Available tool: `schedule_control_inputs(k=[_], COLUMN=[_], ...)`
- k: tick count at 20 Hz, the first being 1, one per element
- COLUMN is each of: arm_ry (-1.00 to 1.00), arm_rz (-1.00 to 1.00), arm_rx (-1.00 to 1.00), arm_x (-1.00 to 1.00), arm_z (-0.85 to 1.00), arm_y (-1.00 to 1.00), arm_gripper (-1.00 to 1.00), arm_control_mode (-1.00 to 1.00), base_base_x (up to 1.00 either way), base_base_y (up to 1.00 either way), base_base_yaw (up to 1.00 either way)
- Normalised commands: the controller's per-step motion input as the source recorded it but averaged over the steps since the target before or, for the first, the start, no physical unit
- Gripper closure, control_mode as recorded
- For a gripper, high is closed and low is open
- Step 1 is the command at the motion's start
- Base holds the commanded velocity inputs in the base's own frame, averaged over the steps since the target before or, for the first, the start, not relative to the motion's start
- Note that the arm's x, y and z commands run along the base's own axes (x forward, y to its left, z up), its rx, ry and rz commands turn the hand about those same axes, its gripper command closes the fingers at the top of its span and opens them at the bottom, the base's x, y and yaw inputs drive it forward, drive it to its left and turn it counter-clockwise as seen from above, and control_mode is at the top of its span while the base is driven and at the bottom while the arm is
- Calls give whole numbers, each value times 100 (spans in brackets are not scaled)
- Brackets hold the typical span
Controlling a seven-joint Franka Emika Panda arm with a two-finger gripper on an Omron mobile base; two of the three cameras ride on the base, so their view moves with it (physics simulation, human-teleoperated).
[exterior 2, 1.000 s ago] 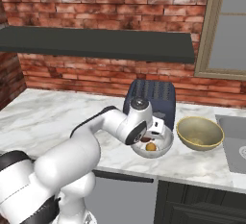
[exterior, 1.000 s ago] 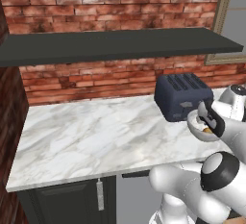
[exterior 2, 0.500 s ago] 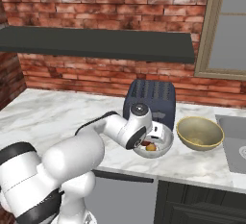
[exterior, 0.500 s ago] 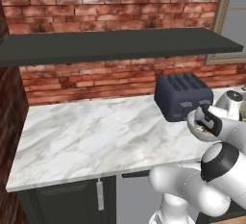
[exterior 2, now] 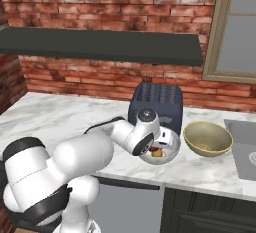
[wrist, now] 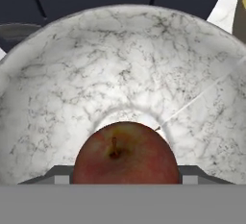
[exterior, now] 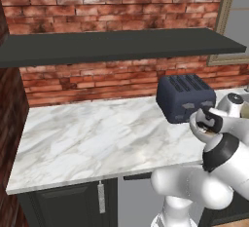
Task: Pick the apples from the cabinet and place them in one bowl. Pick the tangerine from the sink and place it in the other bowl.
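Now you are lowering an apple [wrist: 125, 153] deeper into the pale bowl [exterior 2: 171, 144].
Beside the toaster [exterior 2: 156, 107], your gripper [exterior 2: 159, 148] is still clamping it, jaws part-spread; release comes next.

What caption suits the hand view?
Red apple between the gripper fingers, inside the pale marbled bowl.

Glossy pale bowl [wrist: 57, 74], smooth red apple [wrist: 126, 153], polished marble counter [exterior: 92, 138], rough brick wall [exterior: 112, 7].
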Motion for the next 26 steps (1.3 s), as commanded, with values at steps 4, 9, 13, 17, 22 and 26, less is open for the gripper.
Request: schedule_control_inputs(k=[4, 9, 13, 17, 22, 26], arm_ry=[0, 0, 0, 0, 0, 0], arm_rz=[0, 0, 0, 0, 0, 0], arm_rx=[0, 0, 0, 0, 0, 0], arm_x=[23, 12, 0, 1, 0, 0], arm_z=[-10, -14, -25, -31, 0, 0], arm_y=[-16, -7, 0, 0, 0, 0], arm_gripper=[100, 100, 100, 100, 100, -100], arm_control_mode=[-100, -100, -100, -100, -100, -100], base_base_x=[0, 0, 0, 0, 0, 0], base_base_y=[0, 0, 0, 0, 0, 0], base_base_yaw=[0, 0, 0, 0, 0, 0])
